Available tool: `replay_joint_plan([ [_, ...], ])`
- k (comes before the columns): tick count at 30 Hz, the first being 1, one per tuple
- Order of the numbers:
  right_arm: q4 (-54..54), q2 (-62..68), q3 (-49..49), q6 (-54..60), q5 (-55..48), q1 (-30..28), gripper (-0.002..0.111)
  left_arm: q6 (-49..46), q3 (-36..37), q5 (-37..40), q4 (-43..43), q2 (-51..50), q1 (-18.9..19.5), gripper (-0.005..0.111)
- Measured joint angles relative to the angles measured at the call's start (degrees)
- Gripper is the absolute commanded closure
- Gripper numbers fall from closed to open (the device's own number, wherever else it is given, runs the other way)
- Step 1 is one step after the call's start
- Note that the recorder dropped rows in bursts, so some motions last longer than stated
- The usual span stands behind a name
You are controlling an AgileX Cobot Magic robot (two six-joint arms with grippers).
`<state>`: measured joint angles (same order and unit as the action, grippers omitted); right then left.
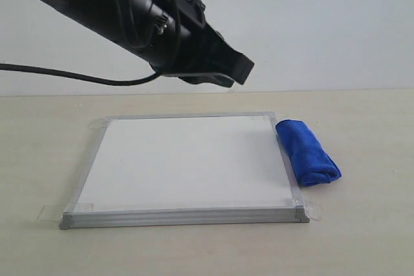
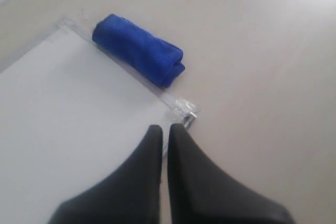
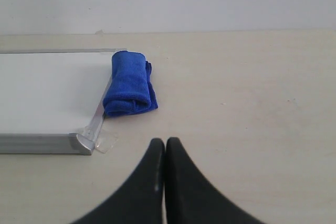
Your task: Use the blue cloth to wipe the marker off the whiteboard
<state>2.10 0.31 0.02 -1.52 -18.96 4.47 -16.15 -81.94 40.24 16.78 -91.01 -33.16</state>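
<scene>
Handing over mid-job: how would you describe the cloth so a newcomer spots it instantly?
Find the whiteboard, the silver-framed white square lying flat on the beige table. Along its right edge in the exterior view, against the frame, lies the blue cloth. It is the only coloured, soft thing there: a bright blue rolled bundle.

Smooth, white, softly satin across the board [image 1: 181, 159]. Brushed silver metal along the frame [image 1: 184, 216], dully shiny. Clear, glossy plastic for the tape [image 2: 185, 106] at the corners. Thick, fuzzy blue pile on the cloth [image 1: 307, 153], soft and matt. Pale beige, matt and smooth for the table [image 1: 362, 237], faintly speckled. Black matt plastic on left gripper [image 2: 164, 128] and right gripper [image 3: 164, 141], smooth-faced.
</scene>
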Motion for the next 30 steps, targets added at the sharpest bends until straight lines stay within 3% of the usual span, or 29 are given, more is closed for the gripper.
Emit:
replay_joint_plan([
  [8,0.00,0.00,0.00,0.00,0.00,0.00,0.109,-3.55,10.12,-14.82,-0.19,7.85,0.34,0.103],
  [22,0.00,0.00,0.00,0.00,0.00,0.00,0.109,-3.96,44.14,-54.99,0.44,25.01,0.46,0.103],
  [30,0.00,0.00,0.00,0.00,0.00,0.00,0.109,-2.26,56.66,-59.94,1.25,39.36,5.86,0.103],
])
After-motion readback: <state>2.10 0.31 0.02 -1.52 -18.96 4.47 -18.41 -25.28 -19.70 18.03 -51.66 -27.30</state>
